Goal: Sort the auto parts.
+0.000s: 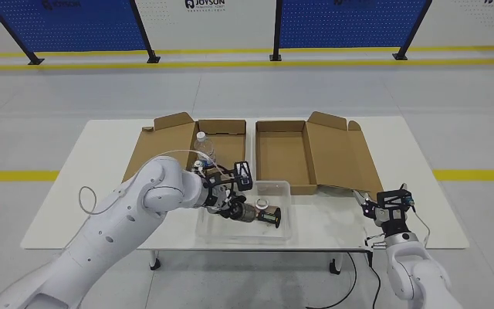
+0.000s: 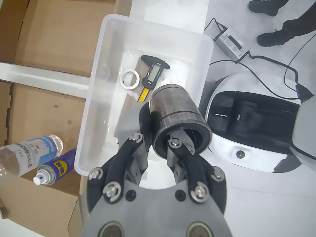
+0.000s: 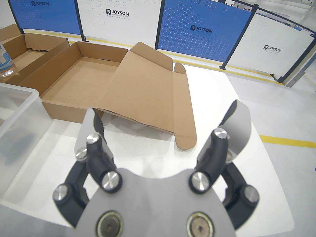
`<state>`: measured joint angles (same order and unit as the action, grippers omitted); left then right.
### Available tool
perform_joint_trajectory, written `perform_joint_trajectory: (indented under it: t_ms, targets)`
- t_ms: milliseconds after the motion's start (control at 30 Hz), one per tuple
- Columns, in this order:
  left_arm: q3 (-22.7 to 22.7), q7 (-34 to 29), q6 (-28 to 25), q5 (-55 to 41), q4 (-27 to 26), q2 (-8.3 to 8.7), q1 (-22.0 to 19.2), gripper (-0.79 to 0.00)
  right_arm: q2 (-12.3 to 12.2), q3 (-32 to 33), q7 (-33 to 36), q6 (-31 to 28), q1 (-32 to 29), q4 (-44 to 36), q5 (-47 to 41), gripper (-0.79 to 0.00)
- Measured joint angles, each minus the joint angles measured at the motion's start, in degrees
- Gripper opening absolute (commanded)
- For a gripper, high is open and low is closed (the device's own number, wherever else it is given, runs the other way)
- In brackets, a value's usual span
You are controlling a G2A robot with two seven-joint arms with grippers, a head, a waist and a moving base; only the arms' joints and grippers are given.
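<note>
My left gripper [image 2: 161, 124] is shut on a dark steel cylindrical bushing [image 2: 176, 114], one finger outside its wall and one inside its bore, held above the clear plastic bin [image 2: 98, 50]. In the top view the left gripper [image 1: 238, 210] and the bushing [image 1: 247, 213] hang over the bin [image 1: 282, 188]. In the bin lie a digital caliper [image 2: 151, 75] and a white ring [image 2: 129, 79]. My right gripper [image 3: 163, 119] stands open above the table's right front corner, seen from above as the right gripper [image 1: 369, 210].
Two open cardboard boxes sit behind the bin: the left box [image 1: 228, 143] holds a clear bottle [image 2: 32, 146] and a blue spray can [image 2: 55, 166]; the right box [image 1: 282, 158] has its lid flap [image 3: 148, 92] spread toward the right gripper.
</note>
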<state>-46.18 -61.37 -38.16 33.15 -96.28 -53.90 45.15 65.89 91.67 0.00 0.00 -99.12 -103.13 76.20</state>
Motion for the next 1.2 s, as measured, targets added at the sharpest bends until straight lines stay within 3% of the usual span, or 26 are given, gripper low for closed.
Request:
perform_joint_trajectory:
  t_ms: [433, 567, 700, 867, 1200]
  targets:
    - [-1.86, 1.87, 0.87, 1.02, -0.04, 0.67, 1.21, -0.785, 0.00, 0.00, 0.00, 0.00, 0.00, 0.00, 0.00, 0.000]
    - [-3.24, 6.65, 5.70, 3.67, 1.58, 0.40, 0.78, -0.785, 0.00, 0.00, 0.00, 0.00, 0.00, 0.00, 0.00, 0.000]
    - [-4.03, 12.25, 10.65, 5.95, 3.67, -0.18, -0.29, -0.785, 0.00, 0.00, 0.00, 0.00, 0.00, 0.00, 0.00, 0.000]
    - [-3.65, 14.31, 14.94, 9.11, 6.75, -0.99, -2.47, -0.785, 0.00, 0.00, 0.00, 0.00, 0.00, 0.00, 0.00, 0.000]
    - [4.10, 14.52, 22.76, 20.86, 12.95, -4.56, -8.11, -0.785, 0.00, 0.00, 0.00, 0.00, 0.00, 0.00, 0.00, 0.000]
